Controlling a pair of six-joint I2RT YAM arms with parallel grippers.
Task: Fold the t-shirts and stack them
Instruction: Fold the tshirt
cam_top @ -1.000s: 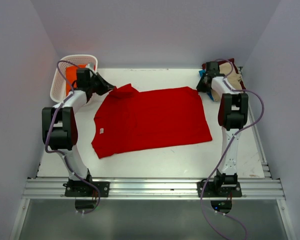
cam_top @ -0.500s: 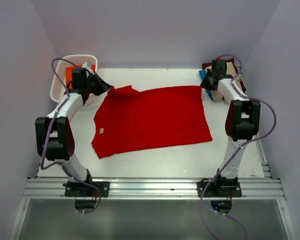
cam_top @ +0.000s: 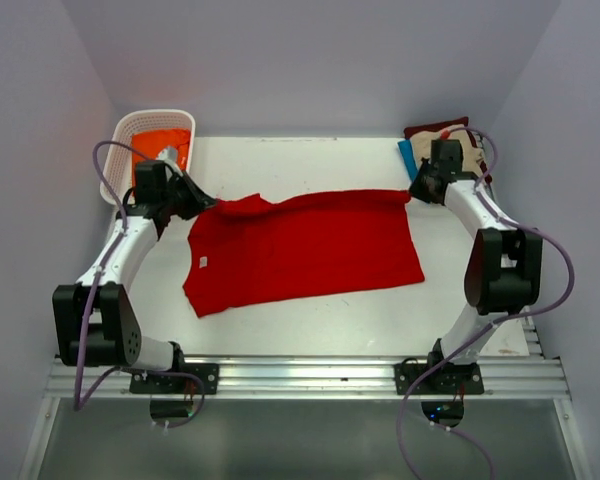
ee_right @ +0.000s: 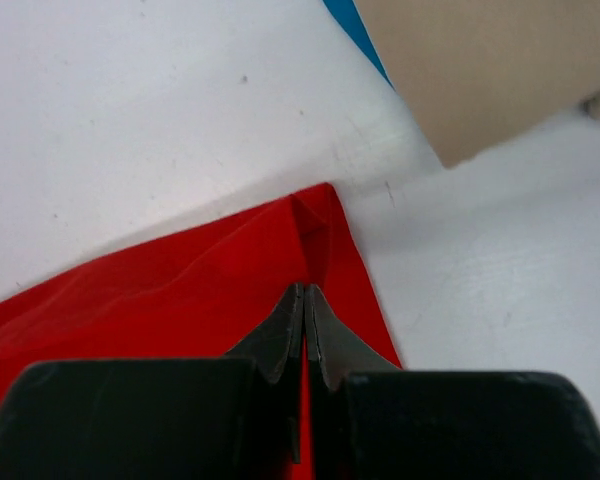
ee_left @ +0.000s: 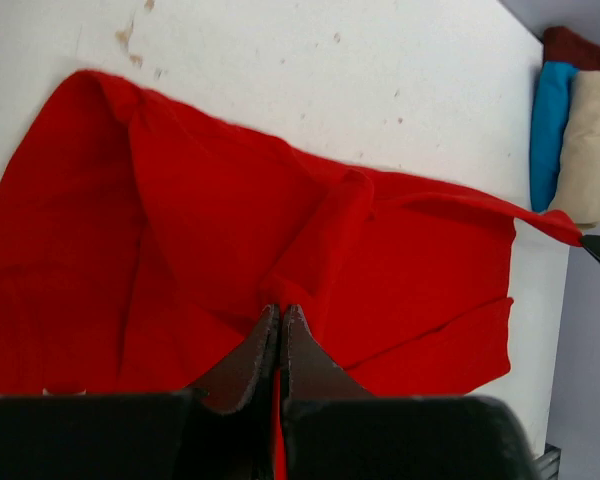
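The left gripper and right gripper each pinch the far edge of the red t-shirt, which lies unfolded nearward of them; folded t-shirts lie beyond the right gripper, and an orange t-shirt awaits behind the left.

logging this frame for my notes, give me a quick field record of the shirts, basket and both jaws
red t-shirt: spread on table, white tag near its left edge
left jaws: shut on its far left corner
right jaws: shut on its far right corner
basket: far left, orange shirt inside
far right corner: beige shirt, blue shirt, maroon shirt, piled together
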